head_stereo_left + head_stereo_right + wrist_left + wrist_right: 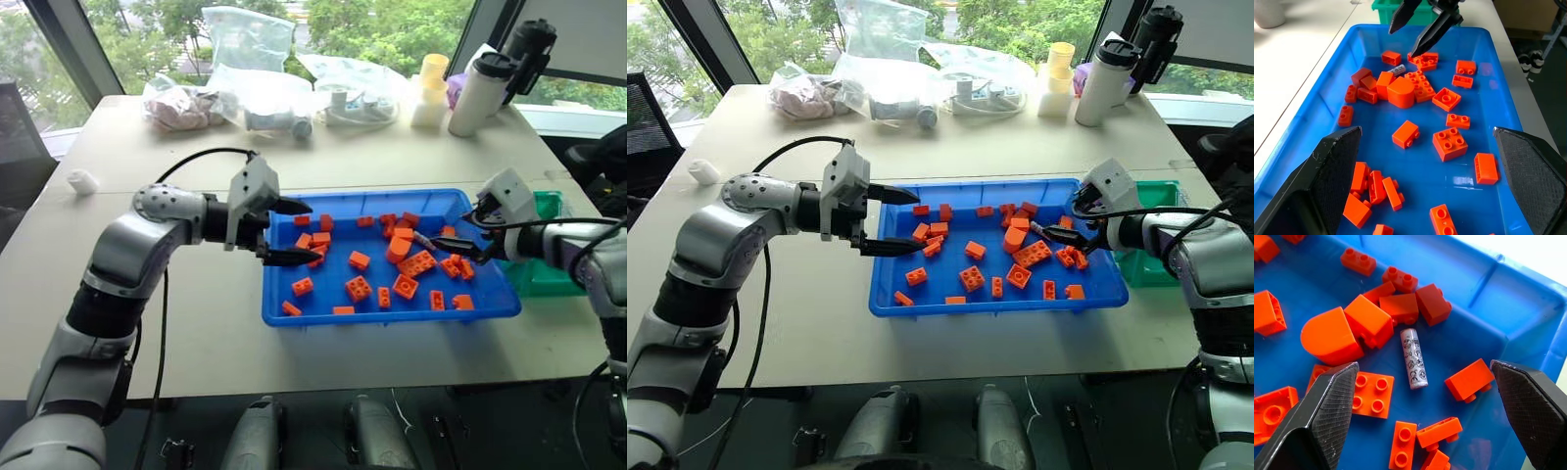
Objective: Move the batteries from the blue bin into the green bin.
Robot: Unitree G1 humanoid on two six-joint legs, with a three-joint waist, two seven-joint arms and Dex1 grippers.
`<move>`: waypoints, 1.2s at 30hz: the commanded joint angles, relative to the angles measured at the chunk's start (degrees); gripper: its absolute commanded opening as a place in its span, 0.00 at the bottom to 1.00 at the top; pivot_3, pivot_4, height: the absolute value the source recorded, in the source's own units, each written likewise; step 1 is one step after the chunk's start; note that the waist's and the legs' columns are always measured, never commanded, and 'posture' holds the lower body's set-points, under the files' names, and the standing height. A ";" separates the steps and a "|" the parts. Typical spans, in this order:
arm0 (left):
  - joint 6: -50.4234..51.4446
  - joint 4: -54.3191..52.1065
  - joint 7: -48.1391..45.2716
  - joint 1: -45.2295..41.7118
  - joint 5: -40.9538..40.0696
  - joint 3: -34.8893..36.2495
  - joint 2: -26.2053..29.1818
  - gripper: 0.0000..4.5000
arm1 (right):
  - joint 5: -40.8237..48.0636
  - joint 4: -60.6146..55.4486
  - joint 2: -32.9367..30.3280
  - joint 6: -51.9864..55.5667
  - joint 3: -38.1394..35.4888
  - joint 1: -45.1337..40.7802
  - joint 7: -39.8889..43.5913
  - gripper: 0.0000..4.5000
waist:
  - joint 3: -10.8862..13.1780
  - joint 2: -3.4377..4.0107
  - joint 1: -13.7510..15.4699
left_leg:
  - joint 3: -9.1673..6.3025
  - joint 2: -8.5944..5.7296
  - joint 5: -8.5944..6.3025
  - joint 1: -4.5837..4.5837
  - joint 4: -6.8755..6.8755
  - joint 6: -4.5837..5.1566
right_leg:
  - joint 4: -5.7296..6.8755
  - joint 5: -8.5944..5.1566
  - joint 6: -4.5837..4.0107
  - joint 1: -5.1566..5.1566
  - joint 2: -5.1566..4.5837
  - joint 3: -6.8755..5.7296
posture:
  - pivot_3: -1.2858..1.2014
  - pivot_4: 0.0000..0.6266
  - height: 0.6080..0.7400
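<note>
My right gripper [1420, 401] has its jaws spread wide and empty, and between them in the right wrist view, centre of the frame, lies a battery [1414, 358], flat on the floor of the blue bin [1488, 328]. It is the one battery I can make out. In the left eye view the right gripper sits at the right end of the blue bin, right of centre, with the green bin [542, 276] just beyond it at the right edge.

The battery is hemmed in: a rounded orange brick [1327, 338] and a square orange brick [1369, 323] lie just beside it on one side, a small orange brick [1469, 380] near on the other. I judge the clean approach is to bring the fingers down across its width, one each side of its long axis, slipping into the bare blue gaps so no brick gets pinched along with it. It is round and smooth, so I want to close slowly on its middle.

My left gripper [286, 231] hangs parted and empty over the left end of the blue bin, left of centre.
</note>
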 commanded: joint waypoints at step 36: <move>-1.59 1.64 5.99 -3.60 -3.26 4.10 -8.82 1.00 | -3.82 2.16 3.00 5.14 -23.79 -10.12 -9.25 0.04 | 0.01 0.02 0.68 | -0.03 -0.03 0.00 -0.03 0.01 -0.01 | 0.00 0.00 0.00 0.01 -0.09 -0.02 | 0.52 0.24 1.00</move>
